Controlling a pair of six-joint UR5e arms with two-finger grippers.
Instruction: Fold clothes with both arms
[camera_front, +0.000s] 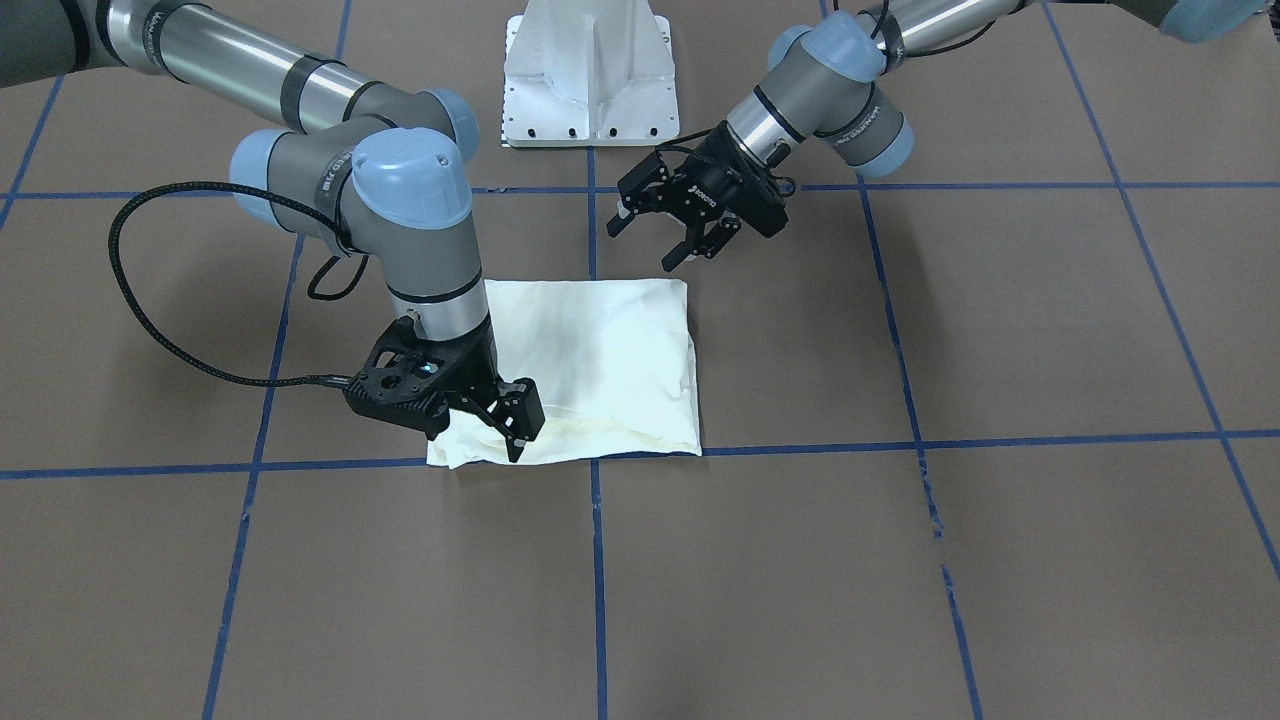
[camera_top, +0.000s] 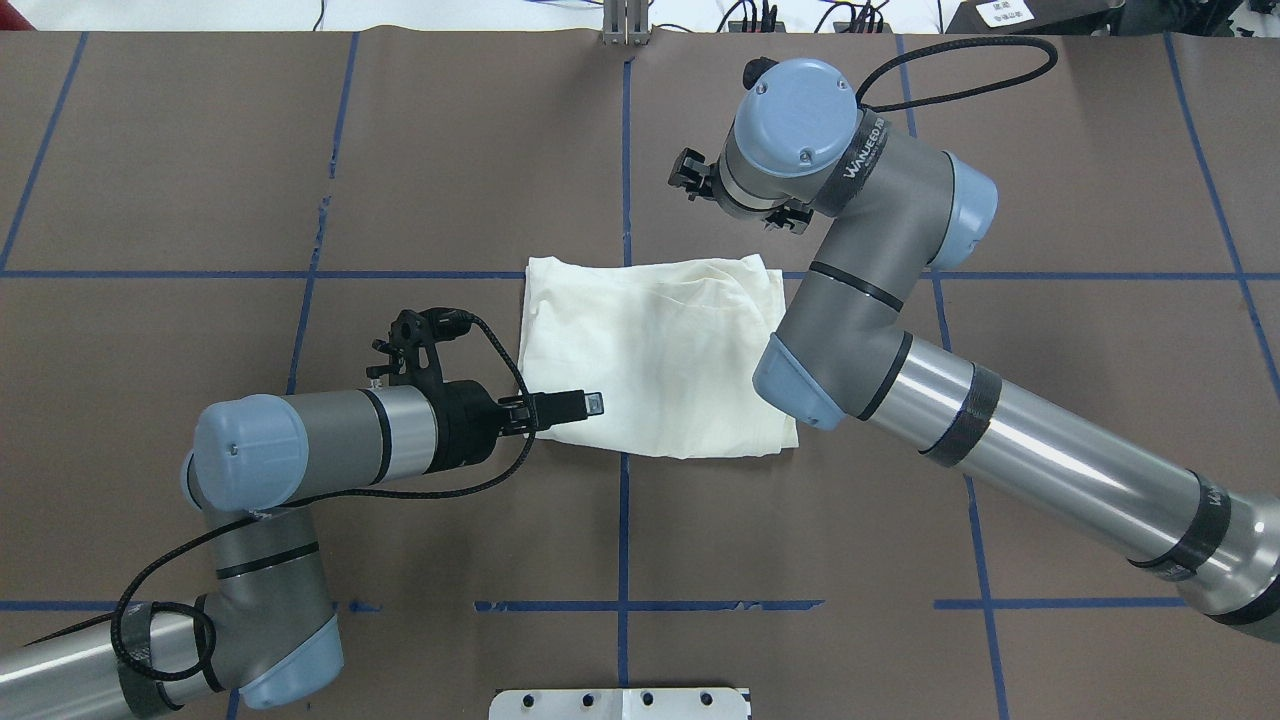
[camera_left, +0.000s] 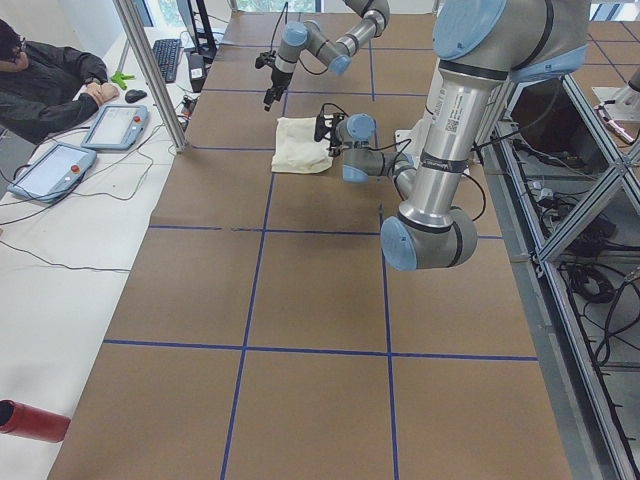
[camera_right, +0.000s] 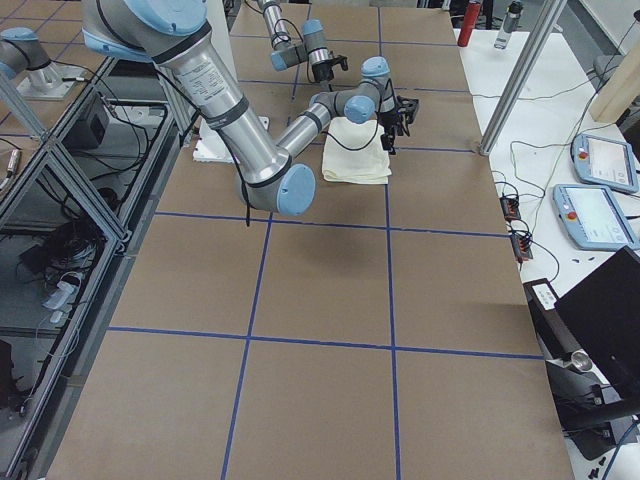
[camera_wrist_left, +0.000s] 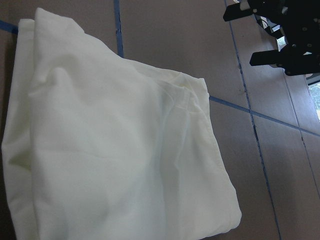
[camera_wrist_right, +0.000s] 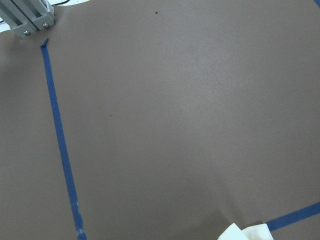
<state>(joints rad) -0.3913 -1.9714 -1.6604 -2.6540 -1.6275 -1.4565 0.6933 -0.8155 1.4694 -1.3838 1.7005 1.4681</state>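
cream shirt, folded into a plain rectangle, lies flat in the middle of the brown table, across a blue tape line. my right gripper hangs over its far corner, jaws apart with nothing between them (the left wrist view shows the gap). my left gripper hovers by the near edge, jaws also apart, holding nothing.

Camera layout

Overhead and front-facing cameras look down from opposite sides of the black left gripper and right gripper; side cameras watch from far beyond either. Wrist cameras sit close. All share the folded cream-white cloth shirt.
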